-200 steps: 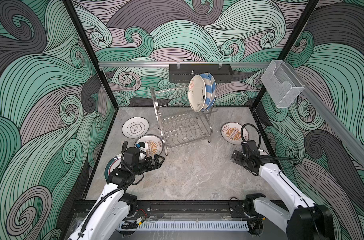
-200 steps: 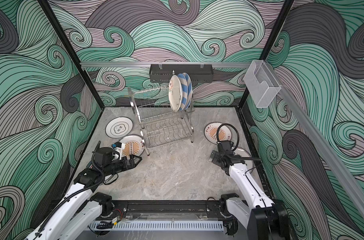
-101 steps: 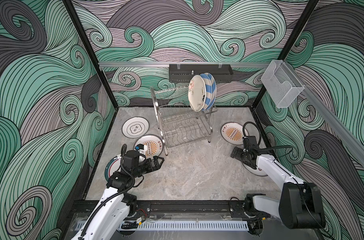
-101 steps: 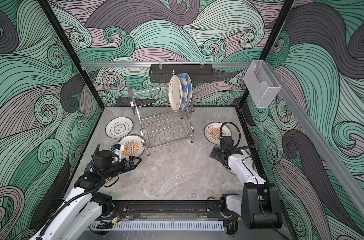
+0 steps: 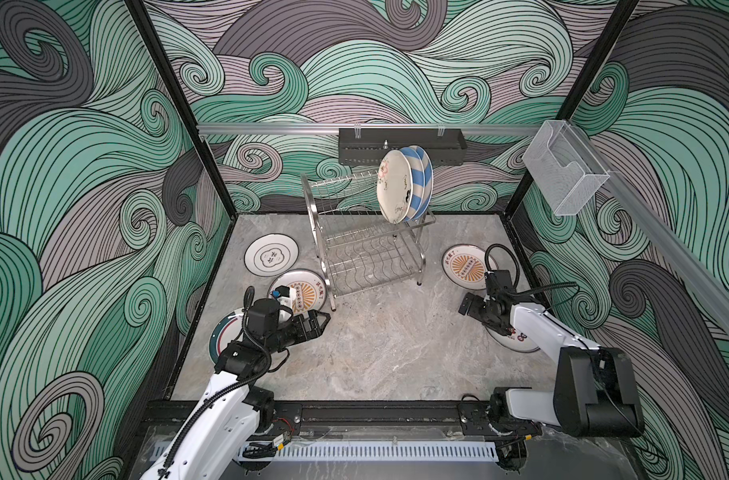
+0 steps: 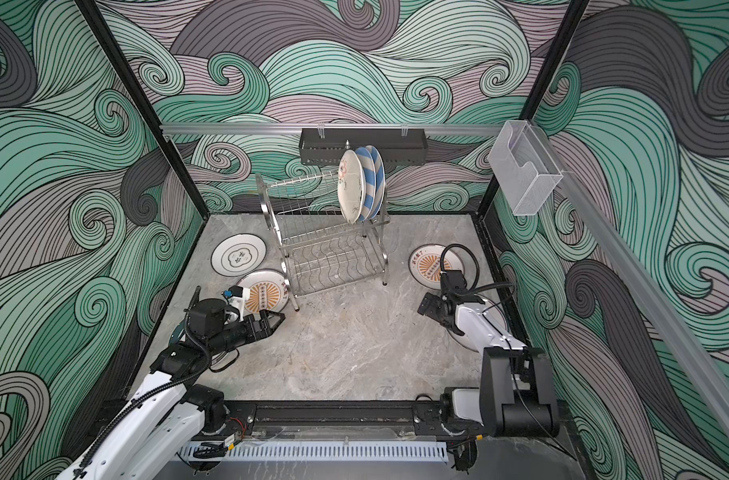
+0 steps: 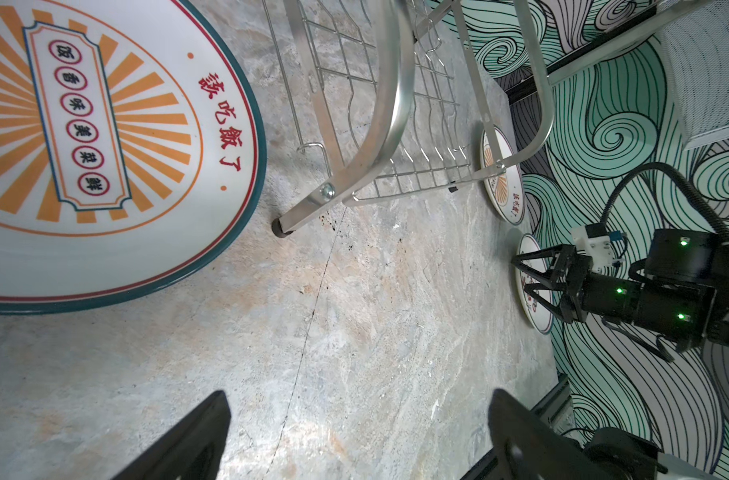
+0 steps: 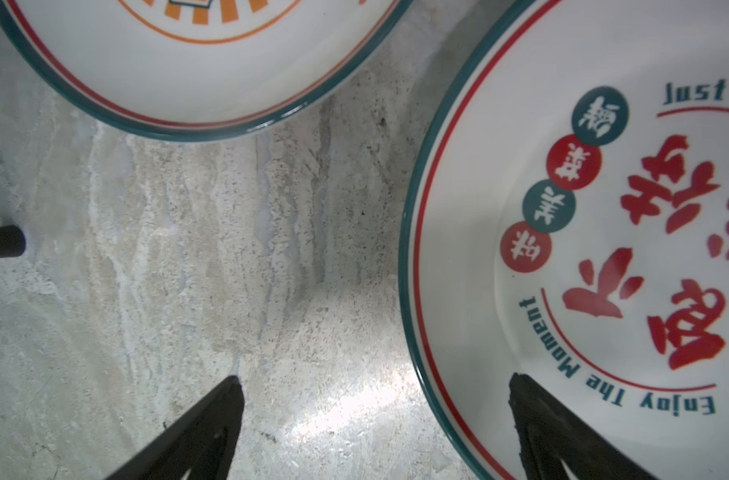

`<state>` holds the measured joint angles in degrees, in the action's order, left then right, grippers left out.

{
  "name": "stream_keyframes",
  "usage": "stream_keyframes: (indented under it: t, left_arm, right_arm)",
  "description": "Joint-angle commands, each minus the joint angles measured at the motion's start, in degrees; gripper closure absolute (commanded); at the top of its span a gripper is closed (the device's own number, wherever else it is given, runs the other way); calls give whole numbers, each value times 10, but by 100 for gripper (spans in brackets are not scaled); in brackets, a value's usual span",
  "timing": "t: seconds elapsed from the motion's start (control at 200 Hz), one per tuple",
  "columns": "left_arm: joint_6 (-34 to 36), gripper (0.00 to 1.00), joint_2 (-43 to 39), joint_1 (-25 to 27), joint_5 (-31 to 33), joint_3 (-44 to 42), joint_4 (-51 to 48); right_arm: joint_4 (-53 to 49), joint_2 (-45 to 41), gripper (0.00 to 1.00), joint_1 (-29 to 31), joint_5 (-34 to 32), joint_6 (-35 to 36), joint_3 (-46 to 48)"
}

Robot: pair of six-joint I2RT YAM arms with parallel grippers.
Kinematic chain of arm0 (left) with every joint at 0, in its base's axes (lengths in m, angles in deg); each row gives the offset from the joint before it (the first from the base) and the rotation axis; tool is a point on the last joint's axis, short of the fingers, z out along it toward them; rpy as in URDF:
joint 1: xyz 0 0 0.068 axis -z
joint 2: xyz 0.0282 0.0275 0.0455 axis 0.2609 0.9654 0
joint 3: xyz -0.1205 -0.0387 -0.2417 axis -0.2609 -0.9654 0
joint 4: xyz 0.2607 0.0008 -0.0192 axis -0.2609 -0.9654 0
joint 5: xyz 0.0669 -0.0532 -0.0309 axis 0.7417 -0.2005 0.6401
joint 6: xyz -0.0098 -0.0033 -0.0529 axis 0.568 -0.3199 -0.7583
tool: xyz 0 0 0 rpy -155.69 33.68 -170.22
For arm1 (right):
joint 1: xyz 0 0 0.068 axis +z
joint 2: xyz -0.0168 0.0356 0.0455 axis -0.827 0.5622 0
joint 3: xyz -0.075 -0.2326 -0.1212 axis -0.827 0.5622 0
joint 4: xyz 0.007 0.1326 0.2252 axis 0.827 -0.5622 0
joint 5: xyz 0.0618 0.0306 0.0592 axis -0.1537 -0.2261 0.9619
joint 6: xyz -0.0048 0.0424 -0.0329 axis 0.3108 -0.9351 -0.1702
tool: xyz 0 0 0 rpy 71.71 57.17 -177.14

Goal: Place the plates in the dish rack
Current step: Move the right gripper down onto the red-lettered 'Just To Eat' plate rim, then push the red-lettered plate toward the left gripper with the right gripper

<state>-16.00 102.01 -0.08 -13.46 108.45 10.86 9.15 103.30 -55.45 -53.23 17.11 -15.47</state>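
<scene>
The dish rack [image 5: 367,249] is shiny steel wire with curved tube sides. It stands at twelve o'clock from the middle of the mottled grey stone table [image 5: 387,353]. A cream plate [image 5: 394,191] and a blue-striped plate [image 5: 421,183] stand on edge in its upper shelf.

Glossy round plates lie flat on the stone: a cloud-motif plate [image 5: 271,254] and a sunburst plate [image 5: 302,291] toward ten, a second sunburst plate [image 5: 464,264] at two, and a red-character plate [image 8: 603,249] near three.

My right arm is folded low. My right gripper [image 8: 375,380] is spread wide, one finger over that plate's teal rim, the other over bare stone. My left gripper [image 7: 358,395], at nine, points toward three with its jaws apart and empty.
</scene>
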Motion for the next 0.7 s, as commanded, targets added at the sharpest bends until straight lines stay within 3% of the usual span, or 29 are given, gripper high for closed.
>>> stream_keyframes:
  t: [0.0,0.385,0.69]
  left_arm:
    - [-5,1,-6,-5,-12,0,12]
    - [-6,1,6,-5,-20,0,17]
    - [-3,1,9,-4,-24,-1,17]
  right_arm:
    - [-1,9,0,-3,24,7,-5]
    - [-11,21,0,27,120,-1,0]
    - [15,-17,0,105,201,-31,30]
